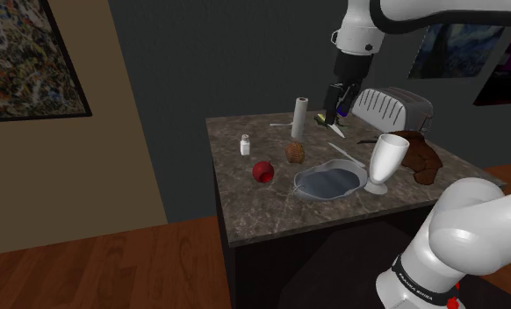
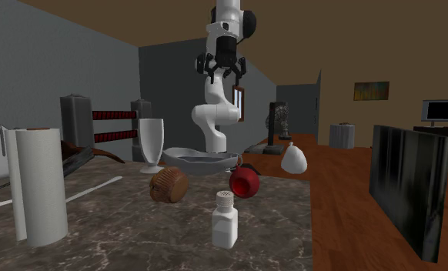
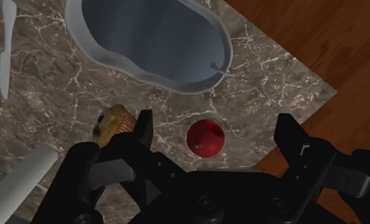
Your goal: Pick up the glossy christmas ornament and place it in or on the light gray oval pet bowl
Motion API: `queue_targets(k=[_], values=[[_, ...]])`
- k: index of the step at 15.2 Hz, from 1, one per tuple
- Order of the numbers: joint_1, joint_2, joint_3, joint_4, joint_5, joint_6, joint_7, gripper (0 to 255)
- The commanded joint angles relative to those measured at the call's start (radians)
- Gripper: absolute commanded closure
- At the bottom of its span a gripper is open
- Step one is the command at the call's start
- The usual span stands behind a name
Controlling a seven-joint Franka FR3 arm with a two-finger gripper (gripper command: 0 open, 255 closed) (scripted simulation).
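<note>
Overhead, my black gripper hangs high, fingers apart, well clear of the glossy red ball ornament; I judge it light, slick, fragile, best clasped across its middle.

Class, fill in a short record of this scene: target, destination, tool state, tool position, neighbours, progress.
target: red glossy ornament, lying on the marbled tabletop
destination: light gray oval bowl, close beside the ornament, apart from it
tool state: tool open, holding nothing
tool position: raised well above the tabletop; in the wrist view the ornament lies between its fingers, untouched
neighbours: brown muffin, white shaker
progress: ornament not yet picked up
</note>
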Motion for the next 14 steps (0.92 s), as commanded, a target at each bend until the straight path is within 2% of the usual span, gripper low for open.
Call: queue_targets(k=[1,8,14], values=[[0.0,0.0,0.0,0.0,0.0,0.0,0.0,0],[-0.095,0.24,0.072,0.037,0.138,0.142,0.407,0],[-0.158,0.447,0.094,0.086,0.237,0.278,0.718,0]])
